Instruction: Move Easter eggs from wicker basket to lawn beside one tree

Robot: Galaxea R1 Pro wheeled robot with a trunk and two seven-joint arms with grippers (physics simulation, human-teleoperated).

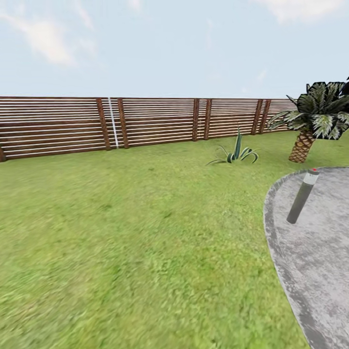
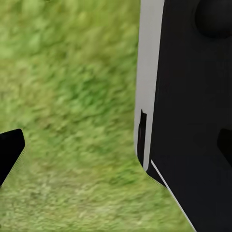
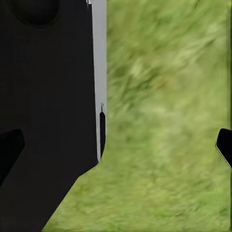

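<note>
lawn: wide green lawn (image 1: 121,242) fills the head view
fence: slat fence (image 1: 145,121) at back
patio: grey patio (image 1: 315,252), bollard (image 1: 302,196), short palm (image 1: 315,121)
step: searching; basket and eggs unseen, whereabouts unknown
next: probably turn the base to find the basket
grippers: dark fingertips (image 2: 9,150) over grass; left, right grip state unclear

Head camera: high, faces forward over lawn (image 1: 121,232) toward fence (image 1: 145,121). Both wrist cameras: close, face down; shared: lawn.

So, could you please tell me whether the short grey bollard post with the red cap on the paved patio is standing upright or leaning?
Standing upright. The grey bollard post stands upright on the grey paved patio, its red cap on top.
</note>
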